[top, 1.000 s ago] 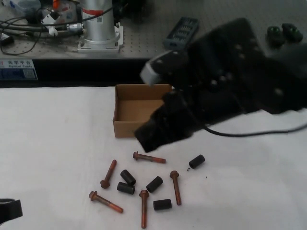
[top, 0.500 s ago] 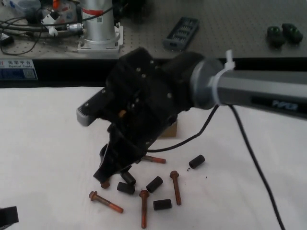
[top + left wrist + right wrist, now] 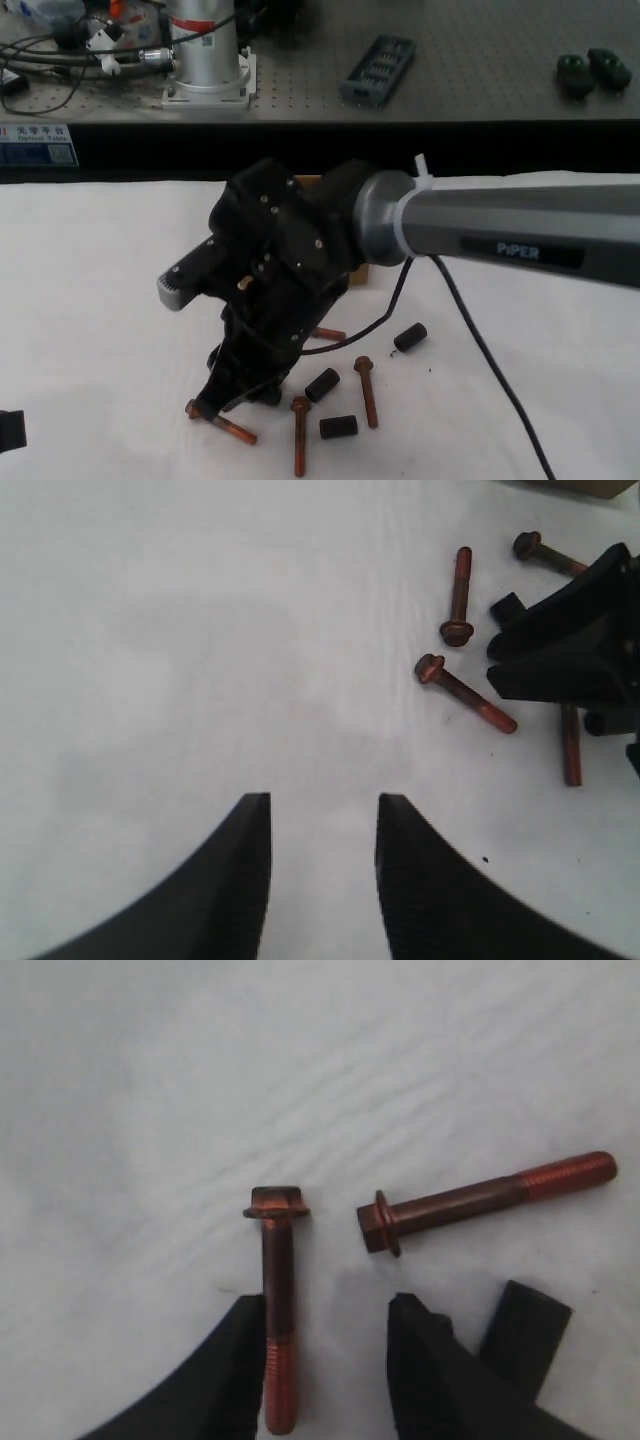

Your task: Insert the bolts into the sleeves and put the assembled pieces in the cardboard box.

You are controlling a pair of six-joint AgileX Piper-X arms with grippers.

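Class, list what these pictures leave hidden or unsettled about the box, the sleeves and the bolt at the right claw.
- cardboard box: inside unseen; the right arm covers it in the high view, the frame edge cuts it in the left wrist view.
- sleeves: no full count; the right claw may cover some in the high view.
- bolt between that claw's fingers: the right wrist view does not settle whether they touch it.

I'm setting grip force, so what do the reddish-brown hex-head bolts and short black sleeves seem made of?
Reddish-brown hex-head bolts: probably metal with a coppery coating; the threaded tip, flanged head and dull sheen suggest it. Short black cylindrical sleeves: matte, no glint; rubber, plastic or blackened metal, the look leaves it open.
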